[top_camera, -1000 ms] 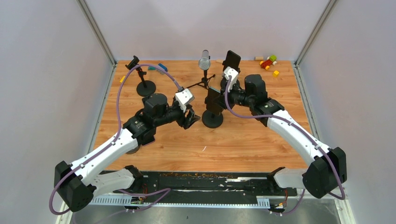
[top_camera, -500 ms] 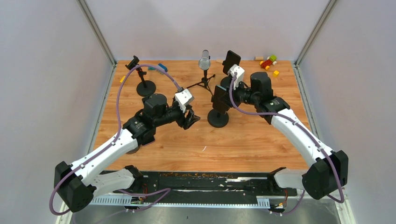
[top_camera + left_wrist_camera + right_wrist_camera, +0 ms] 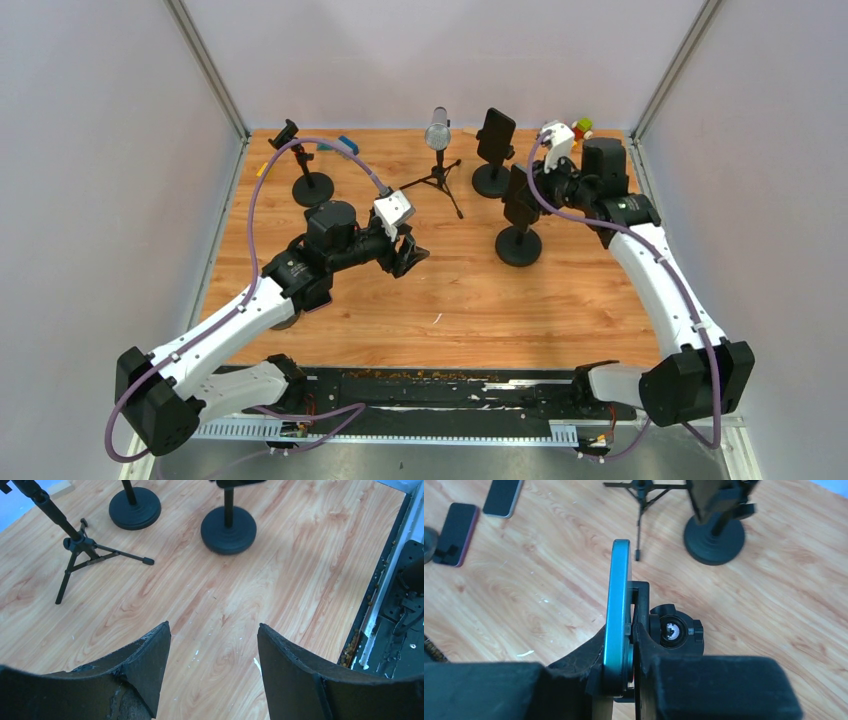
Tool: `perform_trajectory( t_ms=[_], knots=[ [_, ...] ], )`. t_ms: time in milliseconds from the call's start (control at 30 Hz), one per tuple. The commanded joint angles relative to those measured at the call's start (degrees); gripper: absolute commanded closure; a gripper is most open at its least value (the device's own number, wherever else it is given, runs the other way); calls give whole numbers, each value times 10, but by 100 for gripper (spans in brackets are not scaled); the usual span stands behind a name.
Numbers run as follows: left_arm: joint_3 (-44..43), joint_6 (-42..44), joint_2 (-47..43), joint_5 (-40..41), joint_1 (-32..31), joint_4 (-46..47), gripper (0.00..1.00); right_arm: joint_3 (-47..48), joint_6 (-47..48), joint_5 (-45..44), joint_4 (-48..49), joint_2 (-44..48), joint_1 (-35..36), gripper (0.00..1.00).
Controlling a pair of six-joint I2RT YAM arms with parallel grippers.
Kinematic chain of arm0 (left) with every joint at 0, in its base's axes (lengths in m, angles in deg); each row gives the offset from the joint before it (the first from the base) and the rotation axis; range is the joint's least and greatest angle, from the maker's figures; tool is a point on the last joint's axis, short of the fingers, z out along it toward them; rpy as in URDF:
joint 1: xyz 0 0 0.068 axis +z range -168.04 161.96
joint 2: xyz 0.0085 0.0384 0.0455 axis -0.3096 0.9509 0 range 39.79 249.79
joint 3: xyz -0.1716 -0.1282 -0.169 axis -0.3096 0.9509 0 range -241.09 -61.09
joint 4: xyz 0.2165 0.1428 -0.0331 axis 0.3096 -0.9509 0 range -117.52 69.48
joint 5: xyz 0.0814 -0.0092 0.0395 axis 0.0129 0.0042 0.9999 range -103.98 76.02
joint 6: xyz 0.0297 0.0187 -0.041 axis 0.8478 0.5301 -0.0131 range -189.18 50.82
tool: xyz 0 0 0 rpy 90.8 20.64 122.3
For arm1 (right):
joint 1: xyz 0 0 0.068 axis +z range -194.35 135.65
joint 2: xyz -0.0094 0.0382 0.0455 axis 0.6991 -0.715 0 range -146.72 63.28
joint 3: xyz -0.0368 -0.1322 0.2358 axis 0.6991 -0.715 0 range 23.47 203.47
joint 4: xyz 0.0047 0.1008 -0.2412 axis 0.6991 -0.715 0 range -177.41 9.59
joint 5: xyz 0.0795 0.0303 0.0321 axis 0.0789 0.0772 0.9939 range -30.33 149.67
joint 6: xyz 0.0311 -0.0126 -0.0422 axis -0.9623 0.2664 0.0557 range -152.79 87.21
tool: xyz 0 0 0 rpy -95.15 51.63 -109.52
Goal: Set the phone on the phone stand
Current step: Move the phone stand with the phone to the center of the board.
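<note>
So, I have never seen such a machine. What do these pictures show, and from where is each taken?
The machine is a left arm and a right arm, bolted at the near edge of a wooden table. The wide picture comes from a fixed camera above and behind them; the other two come from a camera on each wrist, looking at its own tool. The left tool is open and holds nothing. The right tool is shut on a teal phone, which lies against the holder of a stand. Also on the table: a microphone on a tripod, a second stand with a second phone, a third stand at the left, and toy blocks at the back.
</note>
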Motion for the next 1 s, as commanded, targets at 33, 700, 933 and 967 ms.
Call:
perform_trajectory(
  t_ms=[33,700,933,967],
  knots=[
    [3,-1,-11,-13,2,23,28,90,34,14,59,12,-54,100],
    [8,4,-9,-26,2,29,28,294,101,219,68,-199,-230,100],
    [9,9,-3,-30,2,30,28,325,141,253,74,-261,-236,100],
    [9,9,-3,-31,2,30,28,327,144,254,79,-268,-236,100]
  ],
)
